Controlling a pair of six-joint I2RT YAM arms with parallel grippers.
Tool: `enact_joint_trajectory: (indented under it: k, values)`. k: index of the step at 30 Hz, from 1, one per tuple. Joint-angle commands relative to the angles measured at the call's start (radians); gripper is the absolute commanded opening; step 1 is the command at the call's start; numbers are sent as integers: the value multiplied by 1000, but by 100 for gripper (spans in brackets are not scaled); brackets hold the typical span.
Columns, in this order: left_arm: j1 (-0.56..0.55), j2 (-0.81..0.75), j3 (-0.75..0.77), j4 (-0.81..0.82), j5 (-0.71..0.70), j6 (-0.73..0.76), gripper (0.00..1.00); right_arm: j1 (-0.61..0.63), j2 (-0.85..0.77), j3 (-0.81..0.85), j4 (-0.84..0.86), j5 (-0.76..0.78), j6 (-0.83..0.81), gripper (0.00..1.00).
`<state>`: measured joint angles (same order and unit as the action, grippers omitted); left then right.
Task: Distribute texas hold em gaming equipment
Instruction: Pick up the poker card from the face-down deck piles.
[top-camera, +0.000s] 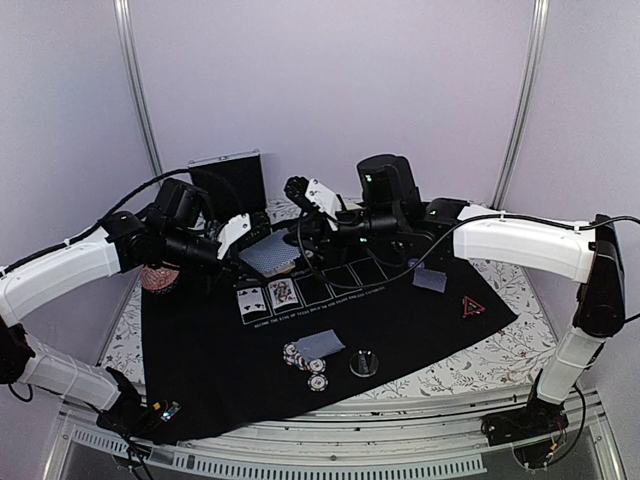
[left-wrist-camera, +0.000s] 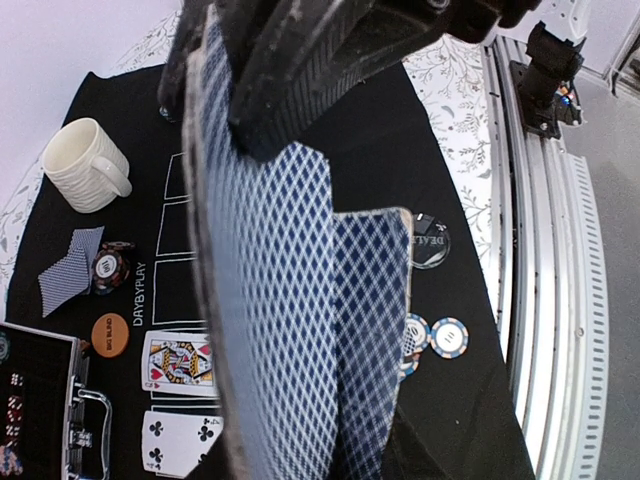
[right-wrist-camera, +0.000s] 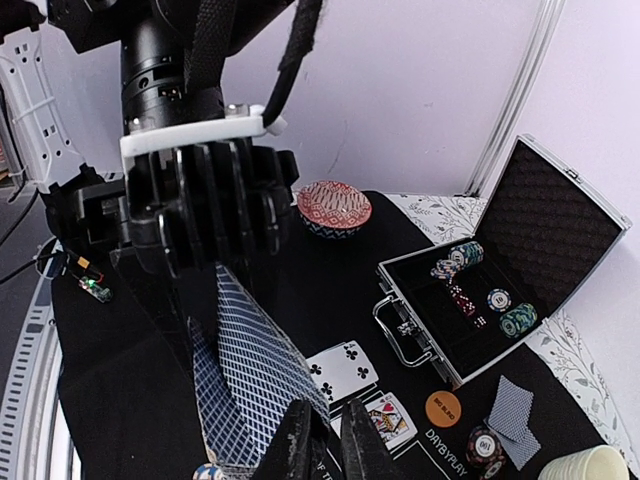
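cream mug (left-wrist-camera: 85, 165) upright on black mat (top-camera: 200, 380) | open metal case (right-wrist-camera: 555, 215) | red-patterned bowl (right-wrist-camera: 333, 208)

Floral table (top-camera: 505, 345), black mat (top-camera: 220, 375) (printed card slots)

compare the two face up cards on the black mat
The clubs card shows only black pips; the court card has a coloured figure and red hearts. The clubs card fills the end box of the printed row, the court card the next one. Both lie flat, face up.
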<state>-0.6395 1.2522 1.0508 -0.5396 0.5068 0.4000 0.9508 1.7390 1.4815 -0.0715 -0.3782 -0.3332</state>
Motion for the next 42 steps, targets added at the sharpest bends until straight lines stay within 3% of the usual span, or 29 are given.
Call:
enact_joint_trajectory:
  k: [1,4,18,35,42]
  values:
    - [-11,-4,23,20,7,5,27,-12,-9,-7,-30,13,28,15]
    - [-11,-4,23,20,7,5,27,-12,-4,-6,-28,26,40,18]
    - [-12,-2,25,20,10,7,27,-17,47,17,16,26,93,51]
    - [-11,-2,21,20,10,7,27,-30,-32,-44,-6,81,108,45]
    - [-11,-2,21,20,10,7,27,-30,-29,-28,-12,-8,121,37]
